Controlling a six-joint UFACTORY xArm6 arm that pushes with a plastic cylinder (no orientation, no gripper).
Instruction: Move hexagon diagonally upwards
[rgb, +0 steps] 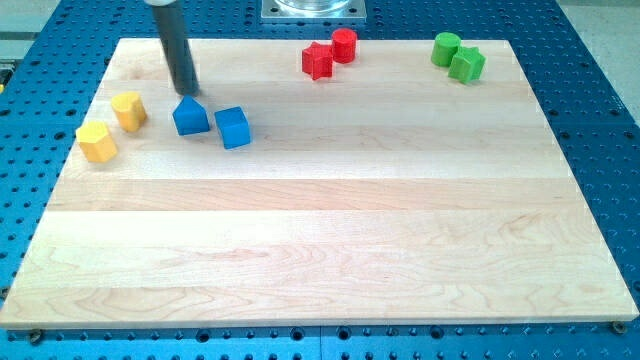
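My tip (186, 92) stands at the view's upper left, just above a blue block with a peaked top (190, 117), touching or nearly touching its top edge. A blue cube (233, 128) sits right of that block. A yellow hexagon (97, 142) lies near the board's left edge, below and to the left of my tip. A second yellow block (128, 110), its shape unclear, sits just up and right of the hexagon. My tip is apart from both yellow blocks.
A red star (318, 62) and a red cylinder (344, 45) sit at the top centre. A green cylinder (446, 48) and another green block (467, 65) sit at the top right. The wooden board (330, 240) rests on a blue perforated table.
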